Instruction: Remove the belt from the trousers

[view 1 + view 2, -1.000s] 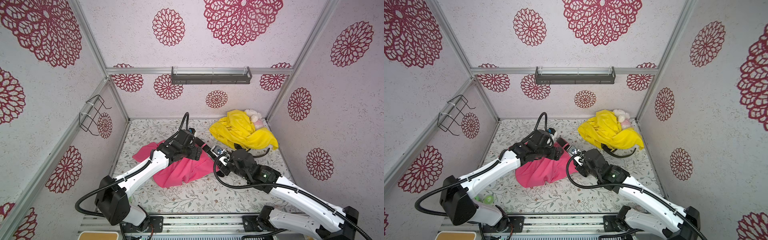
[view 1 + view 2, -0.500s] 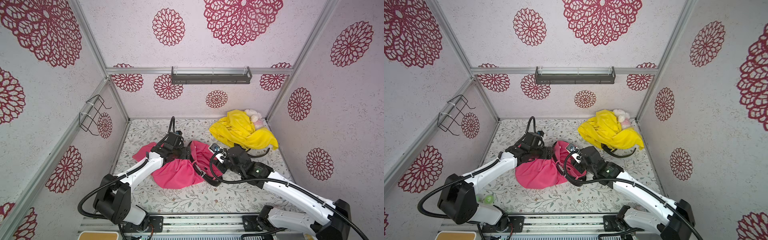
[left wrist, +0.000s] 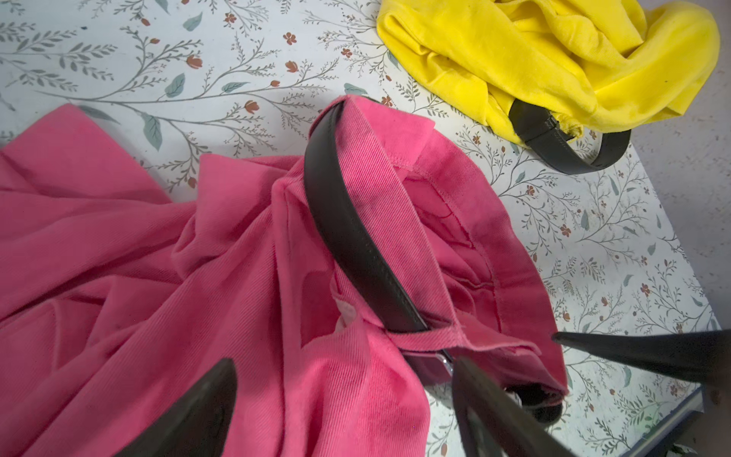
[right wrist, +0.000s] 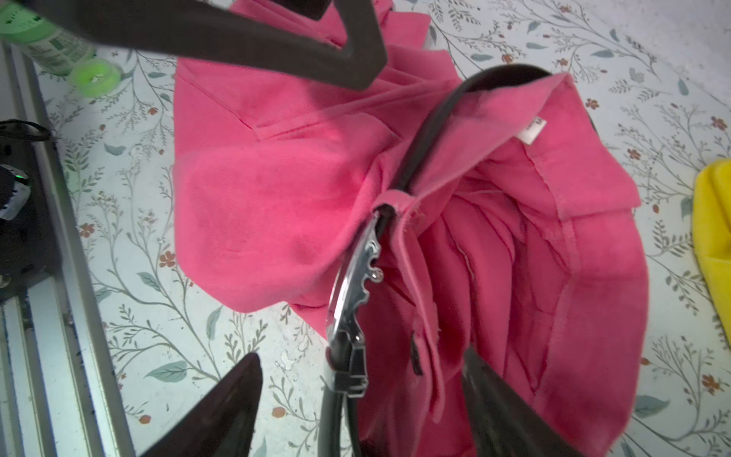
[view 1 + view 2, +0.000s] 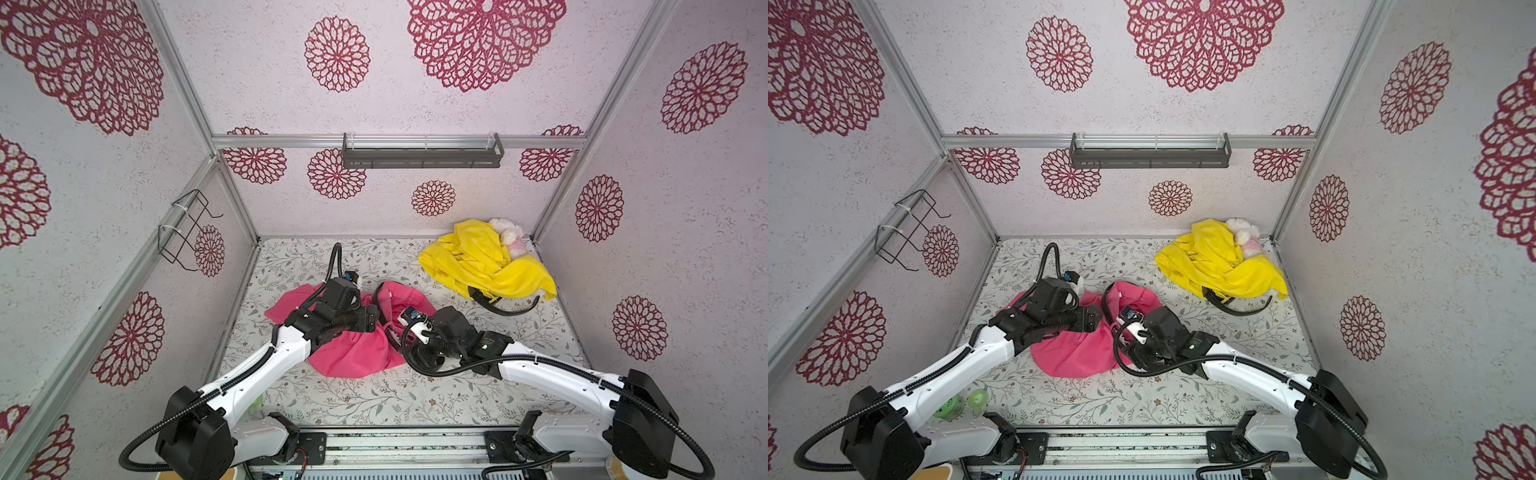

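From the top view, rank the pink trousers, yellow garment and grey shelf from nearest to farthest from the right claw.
1. Pink trousers: at the tips of the right claw.
2. Yellow garment: far right corner.
3. Grey shelf: mounted high at the back.

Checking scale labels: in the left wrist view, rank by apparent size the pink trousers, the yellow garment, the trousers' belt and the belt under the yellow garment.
1. pink trousers, nearest the camera.
2. yellow garment, cut off by the frame.
3. trousers' belt.
4. yellow garment's belt, partly hidden and farther, so unsure.
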`<state>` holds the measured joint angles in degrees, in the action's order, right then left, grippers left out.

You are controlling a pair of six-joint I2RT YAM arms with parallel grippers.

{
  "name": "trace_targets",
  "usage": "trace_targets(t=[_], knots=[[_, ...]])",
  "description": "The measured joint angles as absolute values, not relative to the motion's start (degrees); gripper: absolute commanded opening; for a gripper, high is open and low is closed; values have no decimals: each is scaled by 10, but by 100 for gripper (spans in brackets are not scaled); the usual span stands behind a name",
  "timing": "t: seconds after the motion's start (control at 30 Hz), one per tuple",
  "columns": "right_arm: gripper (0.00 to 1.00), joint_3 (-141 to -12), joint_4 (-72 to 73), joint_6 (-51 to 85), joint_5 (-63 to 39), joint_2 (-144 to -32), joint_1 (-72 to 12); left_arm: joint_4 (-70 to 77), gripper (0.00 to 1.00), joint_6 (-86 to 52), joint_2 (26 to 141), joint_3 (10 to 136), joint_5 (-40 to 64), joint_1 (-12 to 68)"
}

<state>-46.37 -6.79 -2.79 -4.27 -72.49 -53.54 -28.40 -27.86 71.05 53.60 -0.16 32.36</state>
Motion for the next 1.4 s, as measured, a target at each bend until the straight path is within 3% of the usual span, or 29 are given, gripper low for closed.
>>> trace_targets(t=[0.23, 0.27, 0.37, 0.57, 0.87, 1.23, 1.27, 1.3, 1.33, 1.37, 1.4], knots=[[74, -482, -51, -34, -23, -802, -556, -298, 87, -295, 683, 513, -8, 324], [69, -484, -50, -35, -20, -814, -554, -299, 87, -297, 679, 511, -8, 324], [36, -488, -50, -40, -20, -844, -538, -300, 87, -304, 670, 508, -7, 325], [1, -487, -62, -46, -52, -822, -494, -292, 90, -318, 670, 497, -3, 356], [0, -486, -113, -49, -147, -740, -442, -243, 95, -328, 739, 498, 10, 423], [0, -519, -166, -27, -250, -674, -398, -175, 97, -325, 811, 517, -26, 431], [0, -523, -169, -24, -254, -669, -396, -166, 94, -323, 820, 521, -30, 431], [0, -526, -172, -20, -258, -665, -393, -157, 83, -321, 828, 524, -34, 431], [0, -527, -174, -19, -261, -661, -390, -148, 62, -317, 836, 528, -36, 432], [0, -528, -177, -18, -263, -658, -387, -138, 26, -313, 843, 532, -38, 432], [0, -528, -180, -17, -264, -656, -384, -129, 11, -309, 849, 538, -42, 432]])
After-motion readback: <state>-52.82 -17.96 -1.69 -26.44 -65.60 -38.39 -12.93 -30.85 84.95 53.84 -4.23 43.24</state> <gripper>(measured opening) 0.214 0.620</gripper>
